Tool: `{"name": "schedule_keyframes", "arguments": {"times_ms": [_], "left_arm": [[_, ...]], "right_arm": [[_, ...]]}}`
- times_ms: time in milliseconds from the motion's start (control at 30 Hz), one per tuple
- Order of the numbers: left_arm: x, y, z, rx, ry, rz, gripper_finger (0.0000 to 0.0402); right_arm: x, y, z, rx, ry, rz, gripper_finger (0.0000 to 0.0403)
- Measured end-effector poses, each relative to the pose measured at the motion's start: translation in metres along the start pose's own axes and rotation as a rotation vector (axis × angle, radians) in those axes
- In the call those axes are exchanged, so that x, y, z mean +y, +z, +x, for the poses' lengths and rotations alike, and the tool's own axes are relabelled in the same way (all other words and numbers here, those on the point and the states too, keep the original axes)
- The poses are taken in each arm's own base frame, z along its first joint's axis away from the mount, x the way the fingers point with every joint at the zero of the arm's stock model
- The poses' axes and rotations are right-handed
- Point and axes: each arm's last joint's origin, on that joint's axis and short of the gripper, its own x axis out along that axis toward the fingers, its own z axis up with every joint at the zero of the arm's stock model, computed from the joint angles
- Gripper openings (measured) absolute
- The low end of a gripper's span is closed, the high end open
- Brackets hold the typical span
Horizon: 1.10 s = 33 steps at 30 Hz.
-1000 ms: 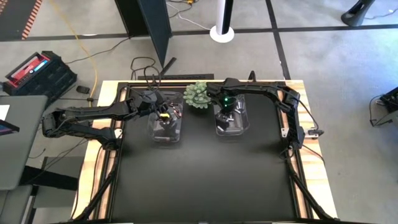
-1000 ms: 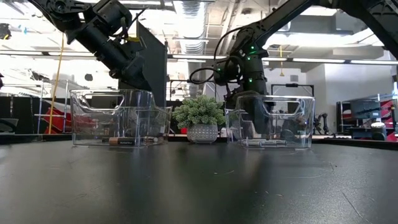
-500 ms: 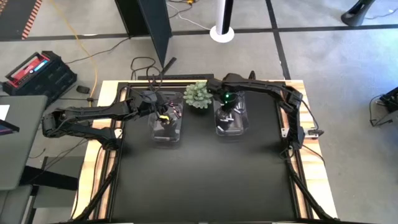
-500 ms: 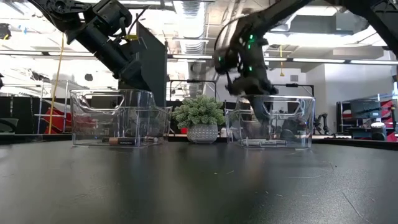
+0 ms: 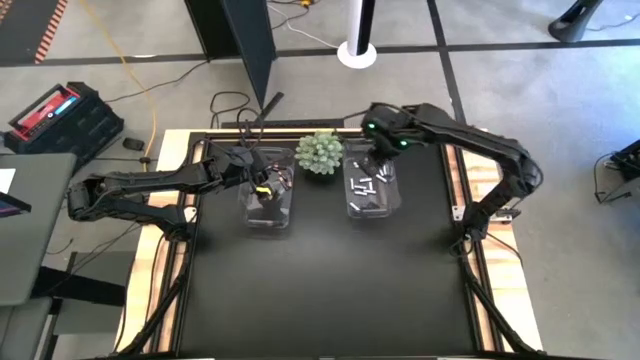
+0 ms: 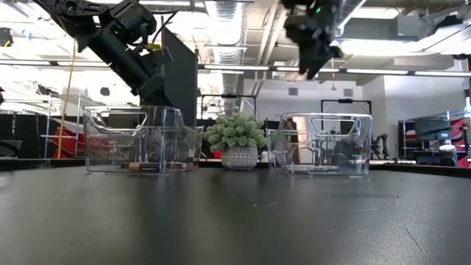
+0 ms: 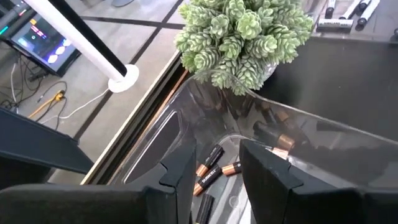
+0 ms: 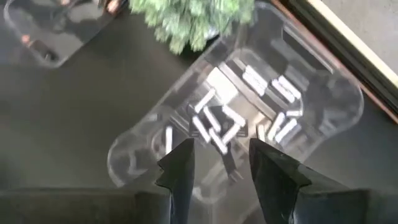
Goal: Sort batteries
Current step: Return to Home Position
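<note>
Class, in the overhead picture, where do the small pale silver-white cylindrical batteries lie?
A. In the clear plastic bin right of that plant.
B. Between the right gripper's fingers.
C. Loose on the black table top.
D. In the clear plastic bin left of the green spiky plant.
A: the pale silver-white batteries lie inside the clear plastic bin right of the green spiky plant, with the right gripper open and empty above it.

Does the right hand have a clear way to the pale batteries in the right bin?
Probably yes: right hand hangs open above the open-topped right bin, nothing between it and the pale batteries.
</note>
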Motion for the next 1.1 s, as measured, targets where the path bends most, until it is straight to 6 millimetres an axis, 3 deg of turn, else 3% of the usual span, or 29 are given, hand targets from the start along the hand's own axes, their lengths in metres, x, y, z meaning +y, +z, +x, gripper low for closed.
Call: {"name": "schedule_keyframes", "arguments": {"times_ms": [267, 500, 767, 1100], "left_arm": [[0.003, -0.002, -0.01, 0.022, -0.006, 0.033, 0.0118], [0.017, 0.0, -0.056, -0.111, -0.063, -0.137, 0.0118], [-0.001, -0.044, -0.097, -0.322, -0.281, -0.213, 0.0118], [-0.013, -0.091, -0.117, -0.554, -0.345, -0.354, 0.0118]], "right_arm": [[0.011, -0.035, -0.034, 0.08, 0.002, -0.009, 0.0168], [0.044, -0.051, -0.036, 0.063, 0.014, -0.167, 0.0168], [0.059, -0.064, -0.022, 0.026, -0.001, -0.201, 0.0168], [0.062, -0.076, 0.007, 0.065, -0.019, -0.204, 0.0168]]}}
